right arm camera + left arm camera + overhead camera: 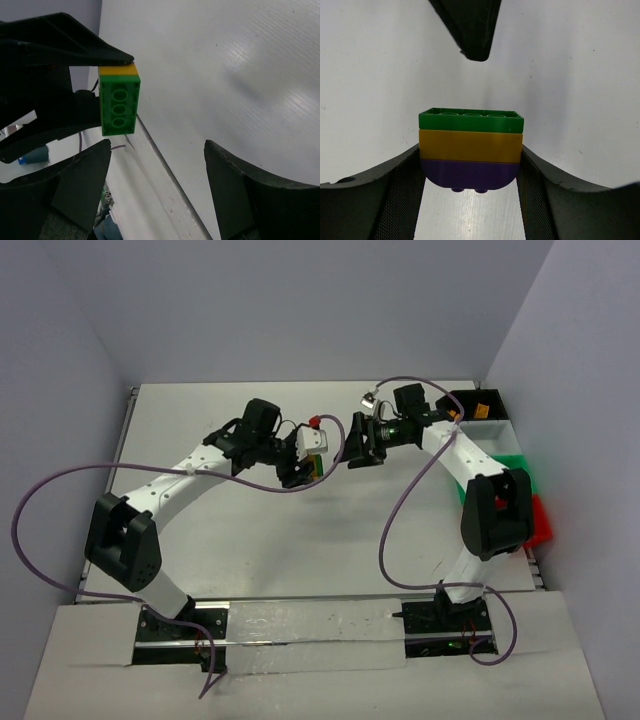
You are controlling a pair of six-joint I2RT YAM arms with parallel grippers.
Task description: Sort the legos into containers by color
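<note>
White surface point(300, 560) below, my left claw point(305, 468) grips the stacked block point(470, 145) in mid-air. My right claw point(157, 145) gapes wide just beside it, likely to pull its bricks apart for sorting.

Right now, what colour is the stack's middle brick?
The stack has an orange-yellow middle, clearest in left wrist view.

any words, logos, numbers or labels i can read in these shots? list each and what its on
None can be read in any view.
Stacked block held in the left gripper: plain green, yellow and purple faces, no legible marks on its studs.
Row of bins: no labels visible.
Left arm and right arm: no brand shows; any marking is too small to tell.
</note>
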